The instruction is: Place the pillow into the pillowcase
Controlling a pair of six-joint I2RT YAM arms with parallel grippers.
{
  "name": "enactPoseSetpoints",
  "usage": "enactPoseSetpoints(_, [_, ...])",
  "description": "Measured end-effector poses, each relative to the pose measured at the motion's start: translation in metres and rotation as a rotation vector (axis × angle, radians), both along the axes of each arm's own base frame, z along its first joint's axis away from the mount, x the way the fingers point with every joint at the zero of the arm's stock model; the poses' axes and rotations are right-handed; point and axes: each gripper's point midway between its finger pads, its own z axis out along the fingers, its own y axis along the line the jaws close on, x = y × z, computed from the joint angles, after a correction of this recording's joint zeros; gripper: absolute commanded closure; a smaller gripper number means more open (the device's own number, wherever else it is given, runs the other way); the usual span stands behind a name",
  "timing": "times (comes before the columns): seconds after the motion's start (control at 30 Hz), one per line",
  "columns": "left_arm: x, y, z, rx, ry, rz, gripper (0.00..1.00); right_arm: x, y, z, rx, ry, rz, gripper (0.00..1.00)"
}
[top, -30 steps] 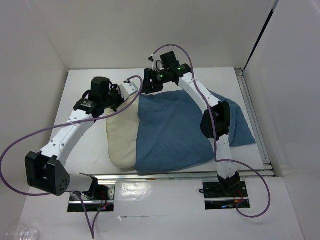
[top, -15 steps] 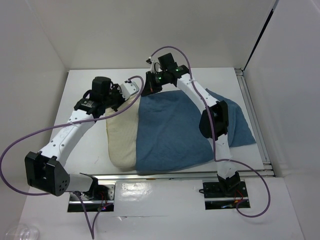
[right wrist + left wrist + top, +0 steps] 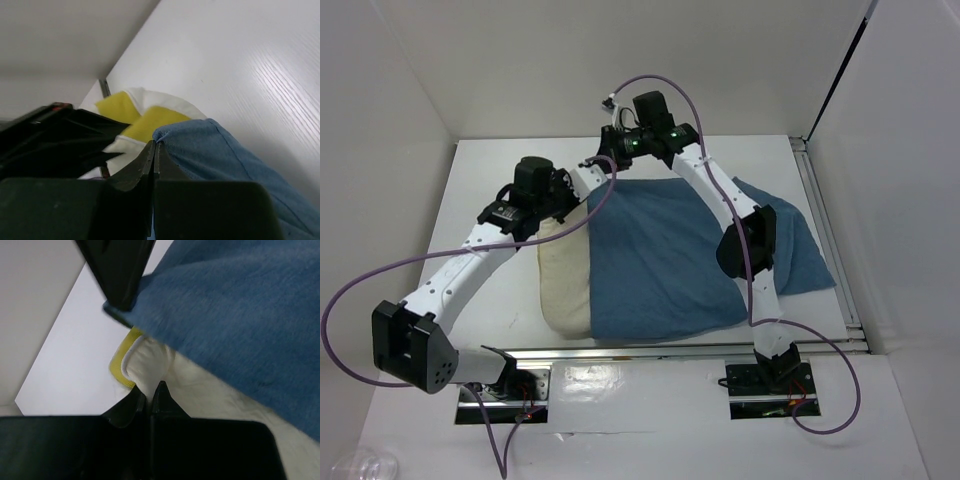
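Pillow (image 3: pixel 563 290) looked mostly sleeved, with one end bare.
Left fingers (image 3: pixel 126 411) pinched shut on its corner; right fingers (image 3: pixel 137 174) clamped the pillowcase (image 3: pixel 660 255) hem, the exposed strip left to cover.

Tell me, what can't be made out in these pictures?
Top view: how far the pillow reaches inside; the pillowcase covers it.
Right wrist view: most of the yellow emblem, behind the right gripper and pillowcase edge.
Left wrist view: most of the pillow, under the pillowcase and behind the left gripper.

Matt blue cloth pillowcase (image 3: pixel 660 260), textured cream cloth pillow (image 3: pixel 565 285), smooth white table (image 3: pixel 770 160).
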Motion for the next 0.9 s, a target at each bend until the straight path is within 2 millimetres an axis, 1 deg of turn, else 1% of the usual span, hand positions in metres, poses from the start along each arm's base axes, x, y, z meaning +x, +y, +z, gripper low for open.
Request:
enactPoseSetpoints(0.1, [0.005,-0.006,0.004,-0.021,-0.02,0.014,1.0,-0.009,0.016,0.021,0.057,-0.054,0.048,1.0])
enactPoseSetpoints(0.23, [0.011,-0.008,0.012,-0.065,-0.027,0.055,1.0,-0.022,0.034,0.027,0.081,-0.084,0.09,1.0])
enactPoseSetpoints(0.3, [0.011,-0.009,0.016,-0.09,-0.023,0.07,1.0,-0.022,0.037,0.03,0.091,-0.097,0.094,1.0])
enactPoseSetpoints(0.4, [0.012,-0.014,0.027,-0.138,-0.024,0.085,1.0,-0.02,0.038,0.037,0.114,-0.111,0.09,1.0])
enactPoseSetpoints(0.53, [0.008,-0.033,0.042,-0.201,-0.027,0.072,1.0,-0.019,0.041,0.051,0.154,-0.135,0.099,1.0])
enactPoseSetpoints(0.63, [0.001,-0.05,0.045,-0.245,-0.01,0.052,1.0,-0.02,0.043,0.056,0.173,-0.132,0.105,1.0])
enactPoseSetpoints(0.7, [-0.004,-0.06,0.042,-0.269,0.015,0.045,0.93,-0.021,0.043,0.057,0.176,-0.124,0.108,1.0])
enactPoseSetpoints(0.77, [-0.006,-0.068,0.038,-0.286,0.039,0.041,0.81,-0.021,0.044,0.056,0.175,-0.125,0.109,1.0])
enactPoseSetpoints(0.83, [-0.007,-0.072,0.033,-0.298,0.063,0.046,0.75,-0.021,0.044,0.056,0.174,-0.128,0.108,1.0])
enactPoseSetpoints(0.87, [-0.007,-0.072,0.032,-0.303,0.072,0.051,0.7,-0.021,0.044,0.055,0.173,-0.13,0.108,1.0])
enactPoseSetpoints(0.9, [-0.008,-0.073,0.031,-0.312,0.08,0.057,0.57,-0.02,0.044,0.055,0.172,-0.133,0.106,1.0])
